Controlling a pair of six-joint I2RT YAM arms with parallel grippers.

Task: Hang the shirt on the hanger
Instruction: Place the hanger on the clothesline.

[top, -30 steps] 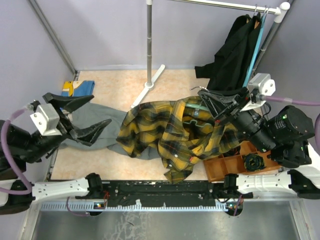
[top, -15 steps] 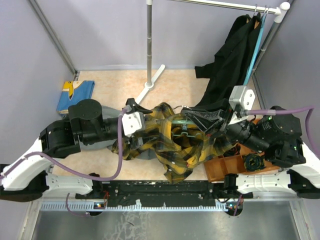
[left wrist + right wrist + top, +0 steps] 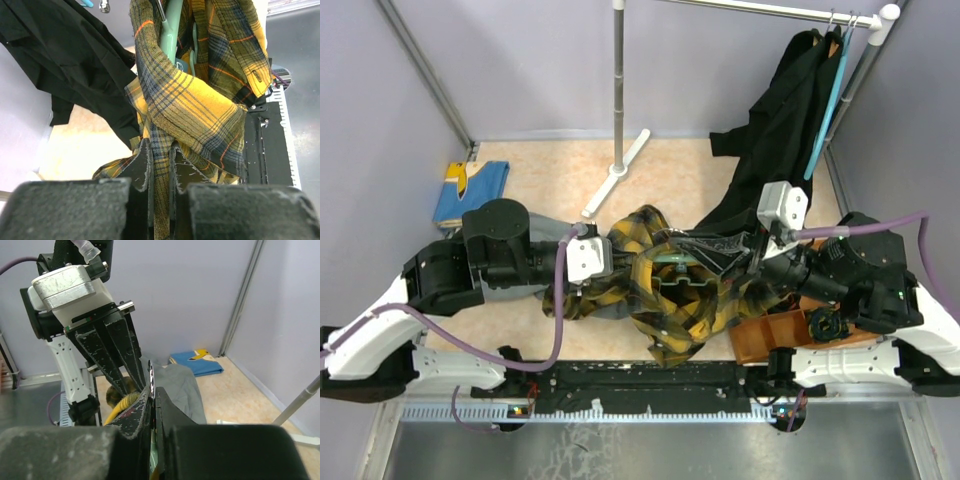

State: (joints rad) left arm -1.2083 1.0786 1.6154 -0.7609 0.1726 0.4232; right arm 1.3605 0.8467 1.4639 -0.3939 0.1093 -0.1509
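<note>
The yellow and dark plaid shirt [image 3: 685, 320] hangs bunched in the air between the two arms. My left gripper [image 3: 620, 265] is shut on a fold of the shirt [image 3: 190, 107], and a strip of plaid runs down between its fingers [image 3: 142, 167]. The pale teal hanger [image 3: 682, 284] sits in the middle of the shirt with its wavy bar showing. In the left wrist view the hanger [image 3: 172, 35] stands behind the cloth. My right gripper [image 3: 695, 247] is shut on the hanger, with a thin metal part [image 3: 151, 375] sticking out between its jaws.
A black garment [image 3: 790, 110] hangs from the rail at the back right on a teal hanger. The rail's pole [image 3: 618, 90] stands at back centre. A grey garment [image 3: 545, 232] and a blue folded cloth [image 3: 470, 190] lie at left. An orange-brown tray [image 3: 770, 335] sits at right.
My left arm swung in from the far left to the shirt and its jaws closed on the fabric. The right arm carried the hanger leftward, and the shirt bunched up.
</note>
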